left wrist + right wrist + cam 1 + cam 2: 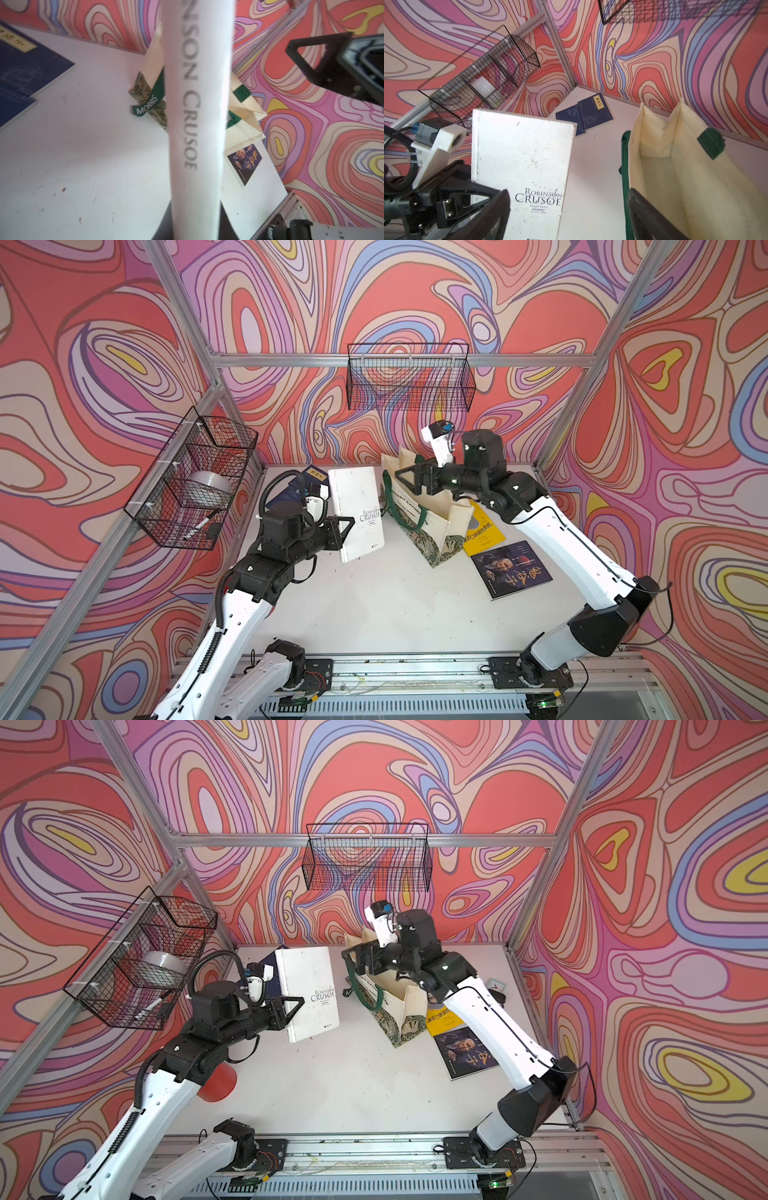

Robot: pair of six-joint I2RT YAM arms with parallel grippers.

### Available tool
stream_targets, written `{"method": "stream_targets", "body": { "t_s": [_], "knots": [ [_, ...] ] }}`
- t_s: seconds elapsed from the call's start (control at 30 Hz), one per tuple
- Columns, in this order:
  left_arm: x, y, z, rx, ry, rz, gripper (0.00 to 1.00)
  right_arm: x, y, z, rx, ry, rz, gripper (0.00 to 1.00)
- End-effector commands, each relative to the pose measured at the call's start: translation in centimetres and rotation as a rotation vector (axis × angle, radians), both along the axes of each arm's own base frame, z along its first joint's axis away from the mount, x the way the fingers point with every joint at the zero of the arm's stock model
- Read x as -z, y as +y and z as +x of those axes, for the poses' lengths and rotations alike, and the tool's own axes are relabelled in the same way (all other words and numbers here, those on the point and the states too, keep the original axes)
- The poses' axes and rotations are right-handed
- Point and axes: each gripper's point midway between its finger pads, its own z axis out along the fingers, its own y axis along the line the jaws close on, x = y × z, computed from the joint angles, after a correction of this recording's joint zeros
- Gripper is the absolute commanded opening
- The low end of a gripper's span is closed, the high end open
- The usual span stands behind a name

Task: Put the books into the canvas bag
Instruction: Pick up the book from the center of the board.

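The left gripper [345, 532] was pinched on the spine edge of the white book [357, 510], near the end that bears the title. In the right wrist view the book [521, 166] rose steeply from that grip, front cover showing, with the wall and a wire basket behind its upper end. Its lower corner was clear of the table [395, 614]. The bag [432, 522] stood upright just beside the book, toward the robot's right, mouth gaping and nothing visible inside [685, 166]. One green handle hung down the side facing the book. The right gripper [402, 477] hovered at the far end of the bag's rim with its jaws spread wide and nothing between them. One finger sat over the near wall of the bag; the other was on the book's side. The navy books [589, 112] lay flat in the far left corner of the table, overlapping, behind the white book. The yellow book [484, 533] lay on the bag's right, partly tucked under it. The dark book [511, 568] lay just beside that, nearer the robot.
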Motion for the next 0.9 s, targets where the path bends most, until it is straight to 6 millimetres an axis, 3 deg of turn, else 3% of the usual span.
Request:
{"method": "stream_targets", "body": {
  "t_s": [0.0, 0.13, 0.27, 0.33, 0.37, 0.47, 0.57, 0.63, 0.67, 0.8, 0.87],
  "knots": [
    [-7.3, -2.5, -1.9, 0.201, -0.230, -0.120, 0.00, 1.0, 0.9, -2.7, -0.217, 0.110, 0.075, 0.89],
    [-12.3, -4.1, -3.3, 0.336, -0.337, -0.273, 0.00, -1.0, 1.3, -4.8, -0.367, 0.127, 0.218, 0.89],
    [-14.8, -4.9, -4.0, 0.425, -0.356, -0.345, 0.00, -2.5, 2.0, -6.9, -0.526, 0.157, 0.321, 0.87],
    [-15.3, -5.2, -4.1, 0.452, -0.349, -0.358, 0.00, -3.0, 2.2, -7.4, -0.572, 0.158, 0.350, 0.81],
    [-15.5, -5.3, -4.0, 0.456, -0.347, -0.362, 0.00, -3.1, 2.2, -7.5, -0.583, 0.158, 0.359, 0.73],
    [-15.1, -5.2, -3.6, 0.440, -0.332, -0.359, 0.00, -3.4, 2.3, -7.5, -0.594, 0.162, 0.372, 0.34],
    [-13.4, -4.8, -2.3, 0.372, -0.259, -0.317, 0.00, -3.4, 2.3, -7.3, -0.585, 0.160, 0.370, 0.01],
    [-12.5, -4.8, -1.7, 0.353, -0.217, -0.285, 0.00, -3.3, 2.3, -7.1, -0.568, 0.164, 0.369, 0.00],
    [-12.1, -4.8, -1.4, 0.346, -0.200, -0.277, 0.04, -3.4, 2.3, -7.1, -0.562, 0.161, 0.367, 0.00],
    [-11.7, -4.7, -0.3, 0.319, -0.178, -0.263, 0.57, -3.2, 2.1, -6.1, -0.490, 0.155, 0.330, 0.00],
    [-11.7, -4.5, 0.3, 0.290, -0.169, -0.241, 0.73, -3.2, 1.7, -5.2, -0.425, 0.140, 0.293, 0.00]
  ]
}}
